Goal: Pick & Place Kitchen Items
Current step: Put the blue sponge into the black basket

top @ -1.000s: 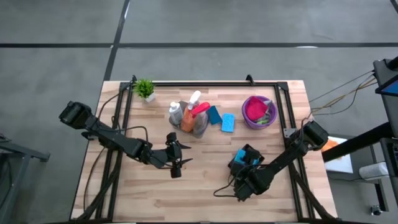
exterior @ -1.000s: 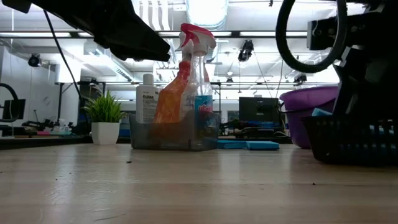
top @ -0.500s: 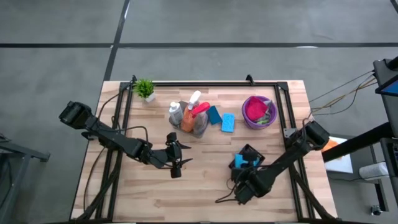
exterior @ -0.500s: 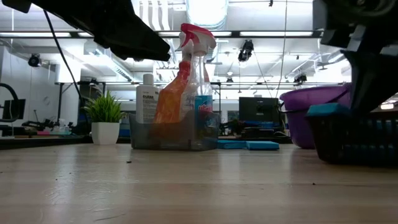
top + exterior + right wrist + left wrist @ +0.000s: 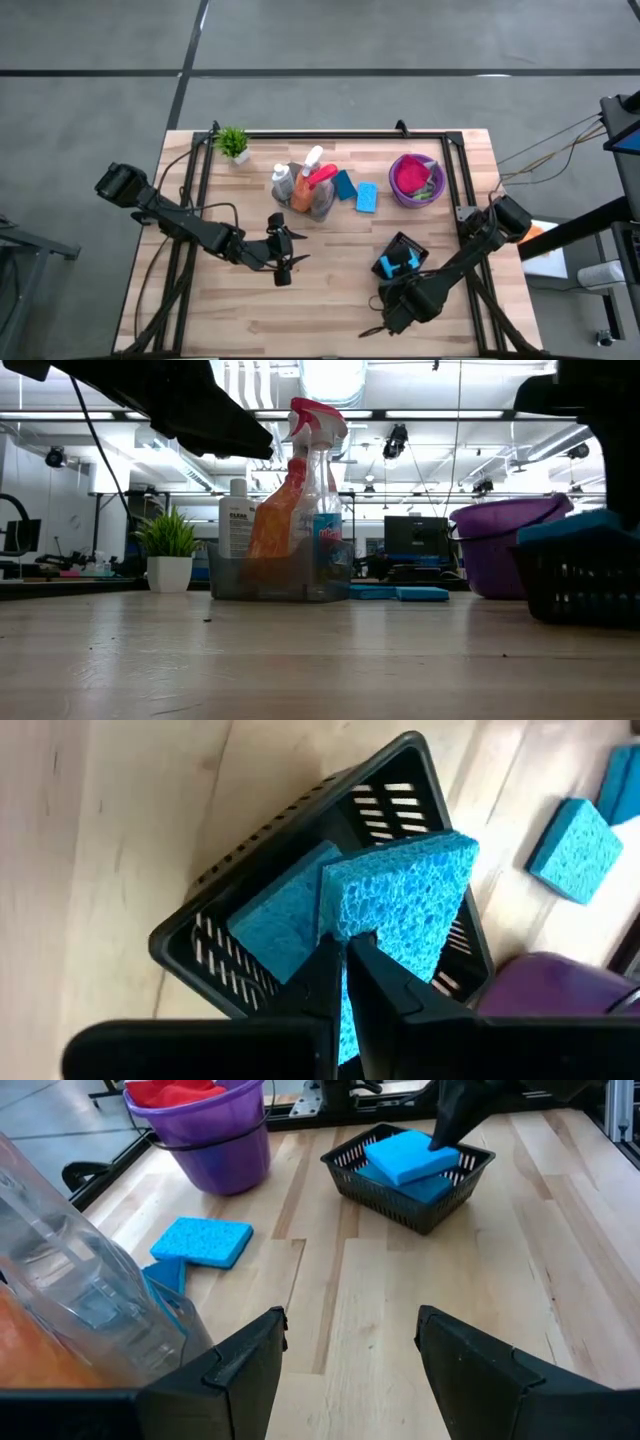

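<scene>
Progress looks partial from where we stand. On the left, our left gripper (image 5: pixel 281 250) hovers mid-counter with its fingers (image 5: pixel 240 1370) apart and empty. Just beyond it, the clear bin (image 5: pixel 305 195) holds the white bottle (image 5: pixel 283 182), the orange-and-white bottle (image 5: pixel 302 192) and the pink-trigger spray (image 5: pixel 320 178), which we judge already sorted. Right of the bin, two blue sponges (image 5: pixel 357 192) lie loose on the counter (image 5: pixel 330 290), so these look left to do. Farther right, the purple bucket (image 5: pixel 417 181) holds a red cloth (image 5: pixel 410 177). Nearer us on the right, the black basket (image 5: pixel 400 257) carries two blue sponges, the upper one (image 5: pixel 405 900) propped on the other. Our right gripper (image 5: pixel 345 970), fingers together and gripping nothing, sits at the near edge of that upper sponge.
</scene>
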